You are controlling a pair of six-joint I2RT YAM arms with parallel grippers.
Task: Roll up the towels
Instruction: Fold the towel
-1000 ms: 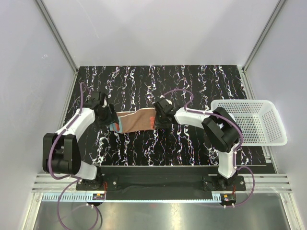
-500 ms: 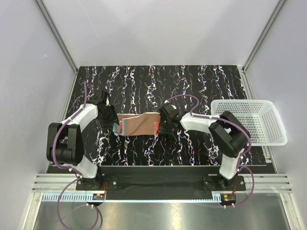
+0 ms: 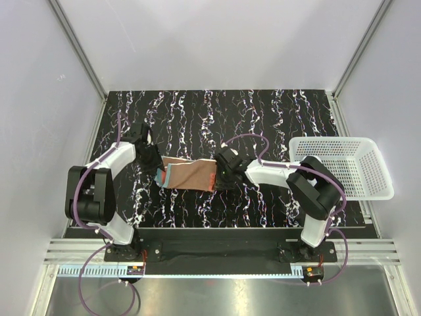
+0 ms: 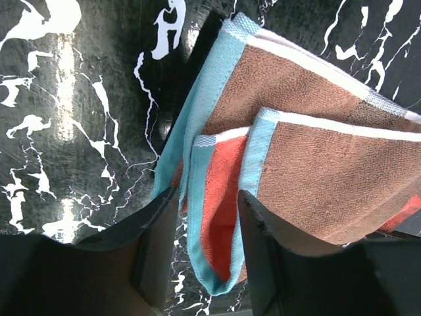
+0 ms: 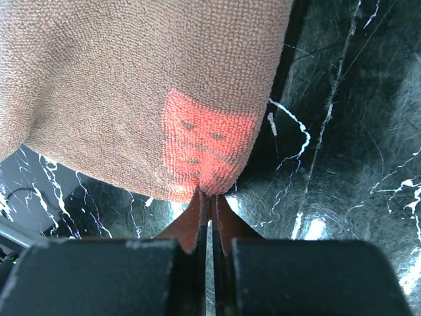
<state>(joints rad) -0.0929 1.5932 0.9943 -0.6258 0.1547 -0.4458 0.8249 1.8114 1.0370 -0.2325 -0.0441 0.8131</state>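
The orange towel point(image 3: 191, 172), brown side up with a blue hem, is stretched between my two grippers over the middle of the black marbled table. My left gripper point(image 3: 152, 164) is at its left end. In the left wrist view the folded blue-hemmed edges point(image 4: 217, 217) hang loose between the open fingers point(image 4: 207, 197), and the towel point(image 4: 316, 171) spreads beyond them. My right gripper point(image 3: 220, 176) is shut on the towel's right corner. In the right wrist view the tips point(image 5: 209, 196) pinch an orange patch of the towel point(image 5: 131, 85). The white towel is out of view.
A white perforated basket point(image 3: 342, 168) stands at the right edge of the table. Grey walls and aluminium frame posts close in the back and sides. The table's near edge runs just in front of the arm bases.
My right gripper has drawn the towel's right corner a little toward the near edge, so the towel now slants. The left gripper has shifted slightly at the towel's left end.
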